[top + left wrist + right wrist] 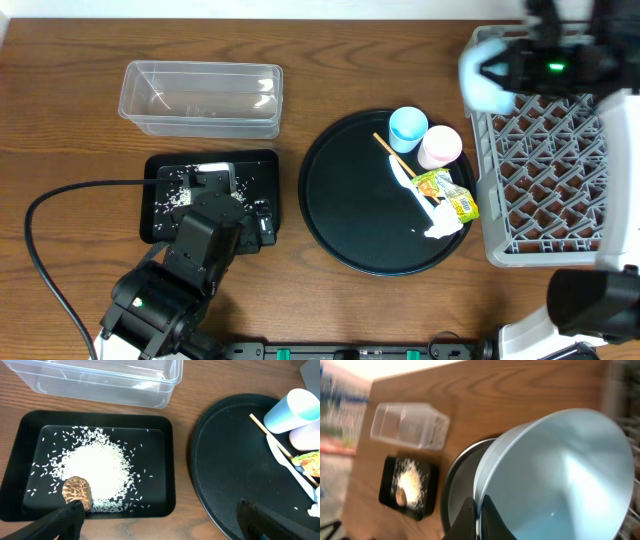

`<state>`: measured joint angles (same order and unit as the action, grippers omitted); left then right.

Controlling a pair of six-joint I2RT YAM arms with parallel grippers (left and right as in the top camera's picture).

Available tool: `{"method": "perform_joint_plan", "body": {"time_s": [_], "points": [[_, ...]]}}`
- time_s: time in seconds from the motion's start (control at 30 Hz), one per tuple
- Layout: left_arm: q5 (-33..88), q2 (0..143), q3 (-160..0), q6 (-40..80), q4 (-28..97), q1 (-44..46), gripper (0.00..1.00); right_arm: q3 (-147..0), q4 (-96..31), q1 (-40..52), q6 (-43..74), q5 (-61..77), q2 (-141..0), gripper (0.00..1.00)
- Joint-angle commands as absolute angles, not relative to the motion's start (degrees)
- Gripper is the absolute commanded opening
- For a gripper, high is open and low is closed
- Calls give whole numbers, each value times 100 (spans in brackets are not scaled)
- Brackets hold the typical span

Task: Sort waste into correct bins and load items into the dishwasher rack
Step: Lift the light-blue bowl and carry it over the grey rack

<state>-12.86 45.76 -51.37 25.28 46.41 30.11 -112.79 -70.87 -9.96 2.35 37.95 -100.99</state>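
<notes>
My right gripper (515, 68) is shut on the rim of the pale white-blue bowl (485, 82) and holds it tilted above the far left corner of the grey dishwasher rack (555, 175). The right wrist view shows the jaws (479, 510) pinching the bowl's (560, 470) edge. My left gripper (159, 509) is open and empty over the near edge of the shallow black tray (165, 460), which holds rice grains (100, 467) and the brown lump (77, 491). The light-blue cup (408, 127), pink cup (440, 147), yellow-green wrapper (447, 193) and white tissue (445, 227) lie on the round black tray (350, 200). The blue plate is out of view.
The clear tub (200, 95) stands behind the shallow black tray (160, 215). A thin wooden stick (392, 152) and a white strip lie on the round tray. A black cable (60, 200) loops at the left. My left arm fills the front left.
</notes>
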Motion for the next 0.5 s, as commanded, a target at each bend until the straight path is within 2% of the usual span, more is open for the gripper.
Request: {"method": "perform_joint_plan", "body": {"time_s": [0.0, 0.23, 0.47], "points": [[-1378, 4571, -5218, 2495, 4648, 2991, 98, -11301, -7266, -1669, -156, 4530, -10049, 1], [-1378, 4571, -5218, 2495, 4648, 2991, 98, -11078, -7529, -2827, -633, 5162, -10053, 1], [-1378, 4571, -5218, 2495, 4648, 2991, 98, -10130, -7194, -3514, -1059, 6073, -10084, 1]]}}
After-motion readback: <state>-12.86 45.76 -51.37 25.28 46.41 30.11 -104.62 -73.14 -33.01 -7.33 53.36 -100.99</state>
